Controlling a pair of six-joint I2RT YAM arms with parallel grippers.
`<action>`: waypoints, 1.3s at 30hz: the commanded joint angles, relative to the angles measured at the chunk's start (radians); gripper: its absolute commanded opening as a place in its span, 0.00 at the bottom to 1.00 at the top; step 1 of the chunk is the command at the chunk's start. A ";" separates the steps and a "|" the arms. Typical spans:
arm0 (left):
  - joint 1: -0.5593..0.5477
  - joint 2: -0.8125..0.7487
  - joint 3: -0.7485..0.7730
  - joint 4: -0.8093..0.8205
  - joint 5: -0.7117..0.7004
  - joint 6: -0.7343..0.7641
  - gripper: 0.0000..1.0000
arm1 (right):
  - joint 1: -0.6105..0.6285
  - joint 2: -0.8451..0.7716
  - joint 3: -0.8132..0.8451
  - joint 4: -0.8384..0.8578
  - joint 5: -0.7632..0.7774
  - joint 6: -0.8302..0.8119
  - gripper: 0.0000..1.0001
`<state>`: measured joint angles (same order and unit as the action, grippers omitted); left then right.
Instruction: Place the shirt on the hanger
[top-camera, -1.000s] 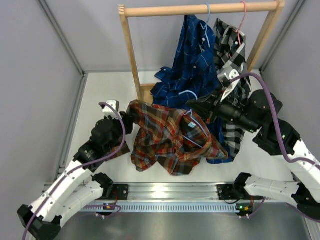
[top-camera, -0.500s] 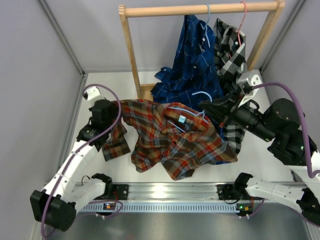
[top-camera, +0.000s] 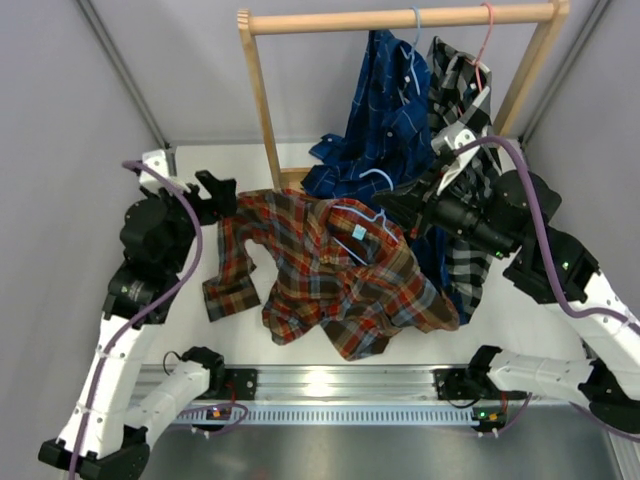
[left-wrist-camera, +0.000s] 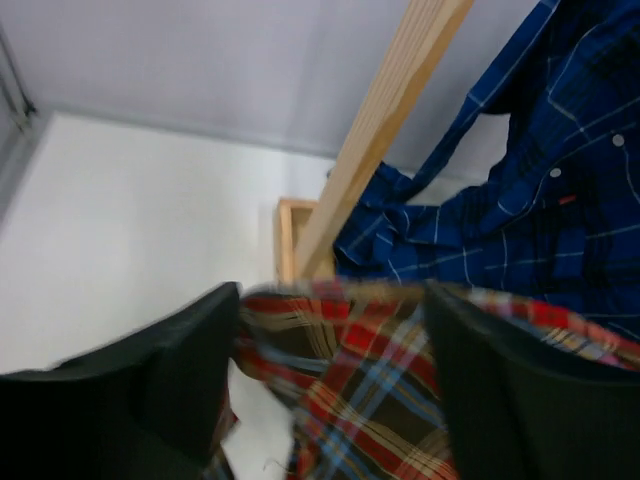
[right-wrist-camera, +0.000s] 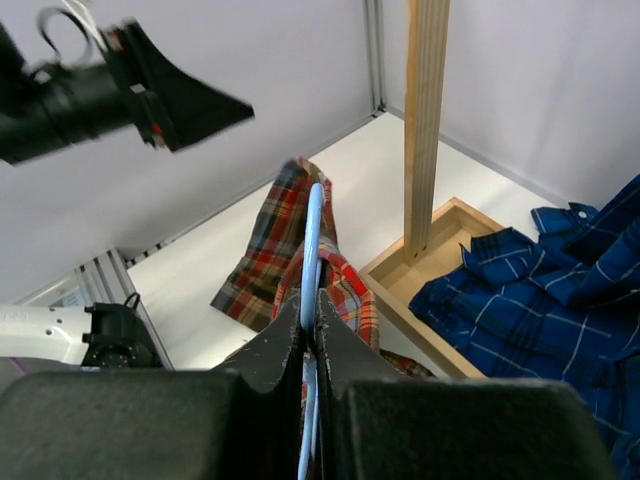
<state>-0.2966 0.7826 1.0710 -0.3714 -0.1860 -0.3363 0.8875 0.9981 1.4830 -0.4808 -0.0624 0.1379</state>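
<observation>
Top external: left gripper (top-camera: 221, 192), jaws apart, is backing off the red-orange plaid shirt (top-camera: 330, 275).
Right gripper (right-wrist-camera: 310, 332) is clamping the thin light-blue wire hanger (right-wrist-camera: 313, 240); the shirt is not yet hung.

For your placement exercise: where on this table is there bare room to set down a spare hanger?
The table is bare between the shirt and the front rail, and left of the rack post. Crowded mid-table and back right: navy shirt, hanger, right claw.
</observation>
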 joint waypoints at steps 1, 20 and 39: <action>0.005 0.047 0.154 -0.138 -0.011 0.095 0.89 | 0.007 -0.022 0.077 0.050 -0.008 -0.007 0.00; -0.229 0.260 0.371 -0.015 1.306 0.658 0.98 | 0.005 -0.190 0.007 -0.076 -0.300 -0.066 0.00; -0.392 0.399 0.368 -0.014 1.326 0.677 0.55 | 0.007 -0.162 0.051 -0.107 -0.393 -0.086 0.00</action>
<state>-0.6846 1.1584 1.4040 -0.4122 1.0607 0.3447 0.8875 0.8291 1.4815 -0.6174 -0.4213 0.0593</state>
